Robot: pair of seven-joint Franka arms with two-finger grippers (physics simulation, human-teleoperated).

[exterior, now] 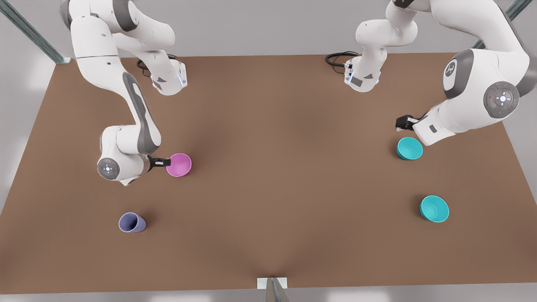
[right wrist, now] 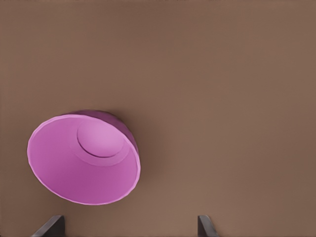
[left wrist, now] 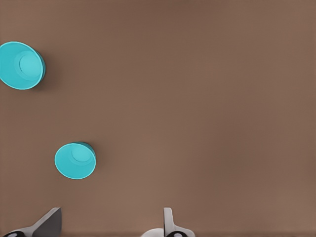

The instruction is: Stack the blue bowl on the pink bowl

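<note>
You have a brown bench [exterior: 268, 176] carrying four small vessels. The left gripper [exterior: 403, 122] hangs above the far right area in the front view, fingers spread wide, just beside the blue bowl [exterior: 410, 148]. A second teal bowl [exterior: 434, 208] sits nearer the near edge. The right gripper [exterior: 161, 162] waits at the pink bowl [exterior: 179, 165], toward the bench's left edge, fingers wide and holding nothing. A lavender cup [exterior: 132, 222] stands by the near-left corner. The blue bowl looks light, stiff and smooth, probably slippery; pinch its rim wall, one finger inside, one outside.
</note>
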